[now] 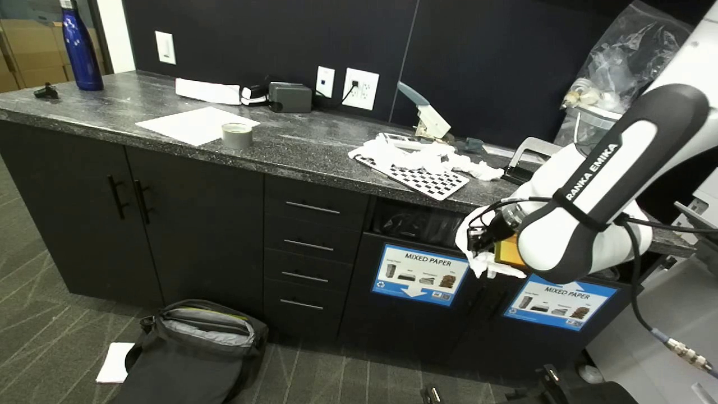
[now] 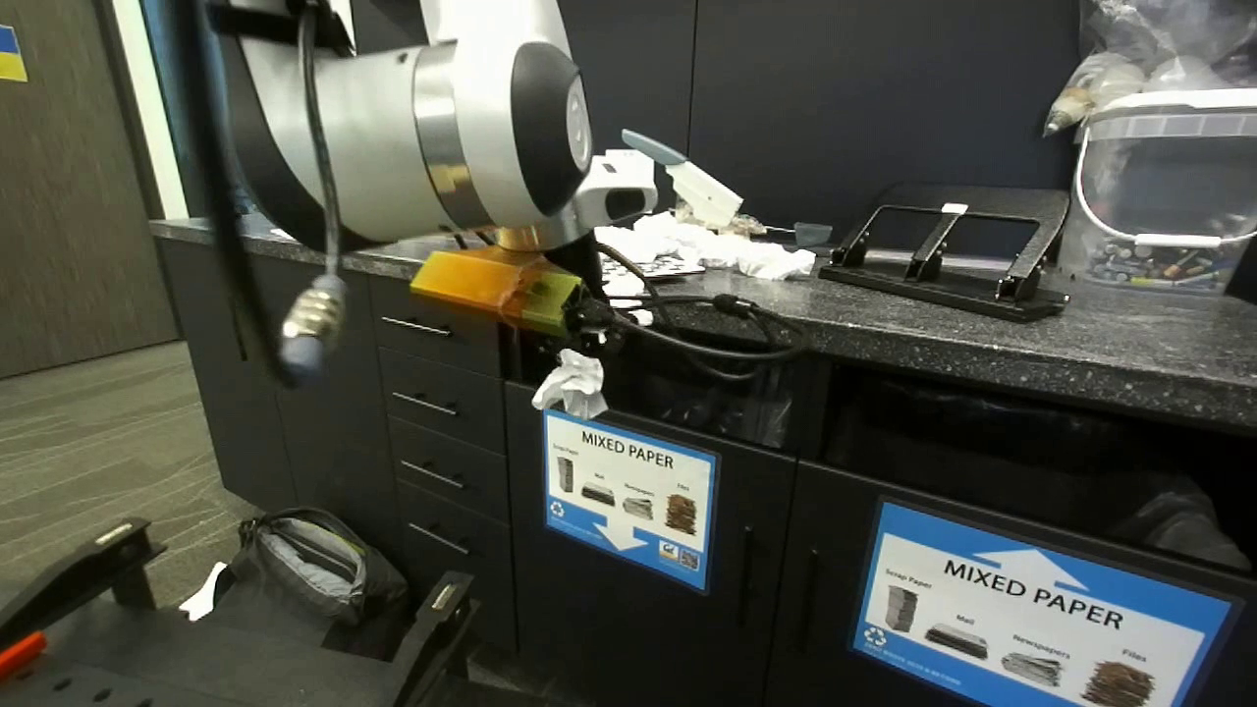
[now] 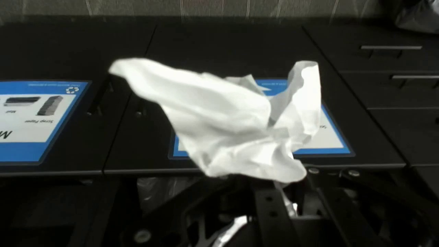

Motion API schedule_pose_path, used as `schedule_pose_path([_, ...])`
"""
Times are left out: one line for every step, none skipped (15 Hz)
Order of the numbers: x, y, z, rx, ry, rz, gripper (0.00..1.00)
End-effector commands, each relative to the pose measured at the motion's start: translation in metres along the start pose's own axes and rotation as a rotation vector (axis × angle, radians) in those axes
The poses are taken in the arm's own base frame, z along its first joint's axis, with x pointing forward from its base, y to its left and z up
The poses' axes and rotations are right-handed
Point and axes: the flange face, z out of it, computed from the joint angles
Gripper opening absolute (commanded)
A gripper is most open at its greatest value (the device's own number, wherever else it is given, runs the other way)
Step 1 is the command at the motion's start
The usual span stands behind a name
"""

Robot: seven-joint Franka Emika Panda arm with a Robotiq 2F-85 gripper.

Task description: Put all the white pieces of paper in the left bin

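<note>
My gripper [image 2: 589, 342] is pressed together on one white piece of paper [image 2: 572, 385], which in an exterior view hangs at seven o'clock from it, in front of the left bin [image 2: 653, 609]. The coming move turns on the bin's opening [image 2: 678, 395]: in that same view it lies at about four o'clock from the gripper, above the label [image 2: 630, 501] (depth is hard to judge from here, so whether any edge is past the lip [image 2: 687, 428] I can't tell). In the wrist view, which stands upside down, the paper's long axis runs from ten o'clock to four, across the label. That sprawl, I'd guess, could snag on the lip, so I would raise it and push inward before letting go. With only one arm [image 1: 606, 174], there is no choosing a nearer one. In an exterior view the other white scraps [image 1: 435, 160] are heaped at eleven o'clock from the gripper, on and beside the checkered mat [image 1: 429, 182].
</note>
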Motion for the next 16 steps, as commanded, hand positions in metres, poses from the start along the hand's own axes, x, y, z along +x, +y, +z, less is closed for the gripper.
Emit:
schedule_pose_path([-0.001,0.003,0.049,-0.021,0.14,0.056,0.1])
schedule_pose_path([-0.01,0.001,0.063,-0.018,0.157,0.083,0.1])
schedule_pose_path([-0.017,-0.003,0.079,-0.018,0.161,0.119,0.1])
schedule_pose_path([-0.025,-0.008,0.095,-0.018,0.174,0.143,0.1])
schedule_pose_path([-0.029,-0.014,0.111,-0.018,0.197,0.149,0.1])
schedule_pose_path([-0.029,-0.02,0.127,-0.012,0.224,0.157,0.1])
schedule_pose_path([-0.029,-0.024,0.14,-0.008,0.252,0.16,0.1])
schedule_pose_path([-0.022,-0.027,0.147,-0.001,0.288,0.161,0.1])
schedule_pose_path([-0.016,-0.029,0.153,0.003,0.322,0.161,0.1])
schedule_pose_path([-0.008,-0.03,0.155,0.007,0.363,0.154,0.1])
schedule_pose_path([-0.002,-0.031,0.158,0.013,0.394,0.15,0.1])
schedule_pose_path([0.005,-0.031,0.16,0.015,0.43,0.136,0.1])
schedule_pose_path([0.011,-0.031,0.161,0.02,0.462,0.13,0.1])
schedule_pose_path([0.018,-0.029,0.162,0.021,0.493,0.123,0.1])
schedule_pose_path([0.025,-0.027,0.164,0.02,0.519,0.12,0.1])
schedule_pose_path([0.034,-0.025,0.164,0.023,0.543,0.123,0.1])
